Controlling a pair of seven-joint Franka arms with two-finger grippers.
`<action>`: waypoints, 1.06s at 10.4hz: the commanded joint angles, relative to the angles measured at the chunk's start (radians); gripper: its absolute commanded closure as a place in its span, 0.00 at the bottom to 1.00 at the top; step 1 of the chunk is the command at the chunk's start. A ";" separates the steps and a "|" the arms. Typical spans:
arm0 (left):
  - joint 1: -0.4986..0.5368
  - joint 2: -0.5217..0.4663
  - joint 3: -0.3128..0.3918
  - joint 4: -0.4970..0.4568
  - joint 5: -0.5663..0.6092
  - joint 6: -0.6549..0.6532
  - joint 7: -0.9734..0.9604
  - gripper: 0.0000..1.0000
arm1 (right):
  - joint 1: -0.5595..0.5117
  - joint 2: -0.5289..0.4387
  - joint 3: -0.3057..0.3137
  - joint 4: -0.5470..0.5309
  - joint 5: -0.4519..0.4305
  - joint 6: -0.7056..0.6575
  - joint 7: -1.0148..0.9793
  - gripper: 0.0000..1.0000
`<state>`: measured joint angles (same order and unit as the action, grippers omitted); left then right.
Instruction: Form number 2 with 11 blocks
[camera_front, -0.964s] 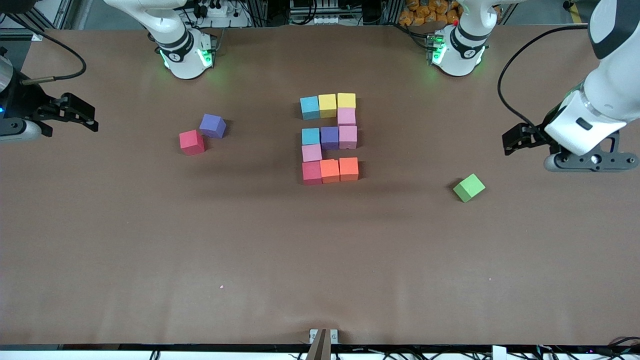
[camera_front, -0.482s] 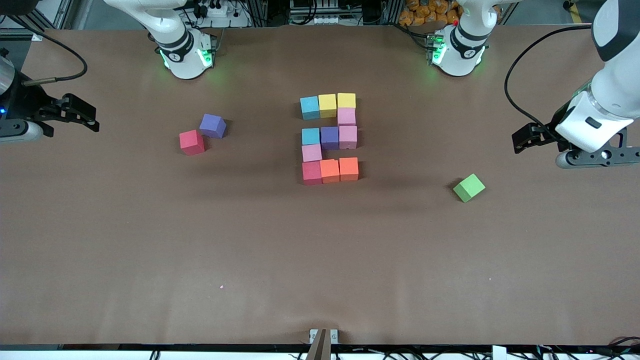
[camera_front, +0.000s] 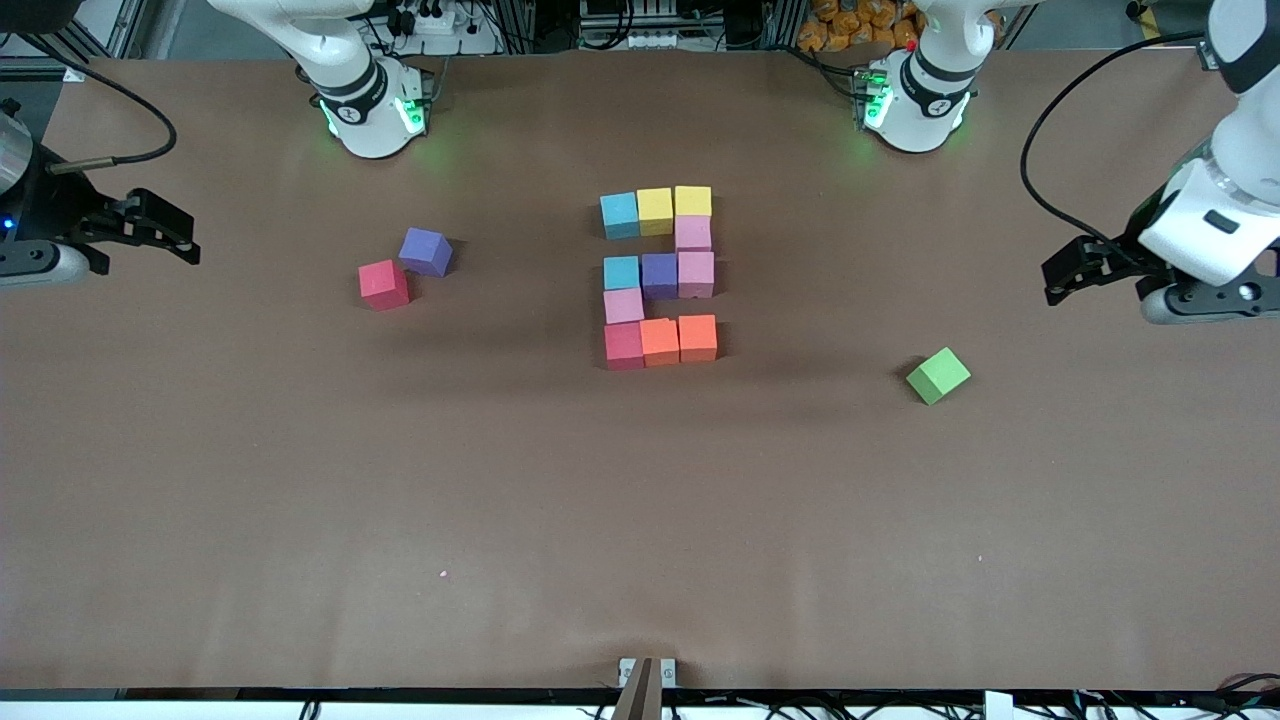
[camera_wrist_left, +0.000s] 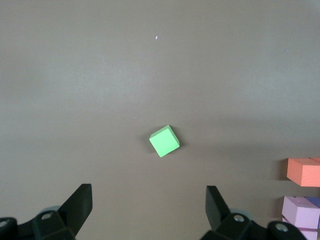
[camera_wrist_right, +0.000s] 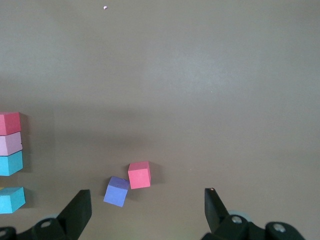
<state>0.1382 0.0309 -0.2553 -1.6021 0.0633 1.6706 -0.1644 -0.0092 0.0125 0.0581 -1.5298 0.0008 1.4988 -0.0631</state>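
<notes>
Worktop (camera_front: 640, 500) bare nearer the camera. Obstacles: the 2 (camera_front: 659, 277) mid-worktop, red cube (camera_front: 384, 285) touching purple cube (camera_front: 426, 251) toward right arm's end, green cube (camera_front: 938, 375) alone toward left arm's end.

high front camera facing robots, wrist cameras looking down

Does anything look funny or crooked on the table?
The number 2 reads the right way round from the front camera. Three spare cubes sit apart, each turned askew: a green cube toward the left arm's end, and a touching red cube and purple cube.
</notes>
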 joint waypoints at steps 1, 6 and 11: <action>0.014 0.000 -0.004 0.014 -0.005 0.004 0.002 0.00 | -0.008 -0.011 0.003 -0.010 -0.001 0.014 -0.009 0.00; 0.011 0.000 -0.010 0.016 -0.011 0.004 0.011 0.00 | -0.006 -0.011 0.003 -0.020 -0.001 0.015 -0.009 0.00; -0.089 -0.009 0.115 0.018 -0.019 -0.002 0.048 0.00 | -0.006 -0.011 0.003 -0.021 -0.001 0.014 -0.009 0.00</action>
<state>0.1044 0.0310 -0.2215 -1.5927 0.0632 1.6745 -0.1541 -0.0092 0.0125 0.0579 -1.5388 0.0007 1.5074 -0.0633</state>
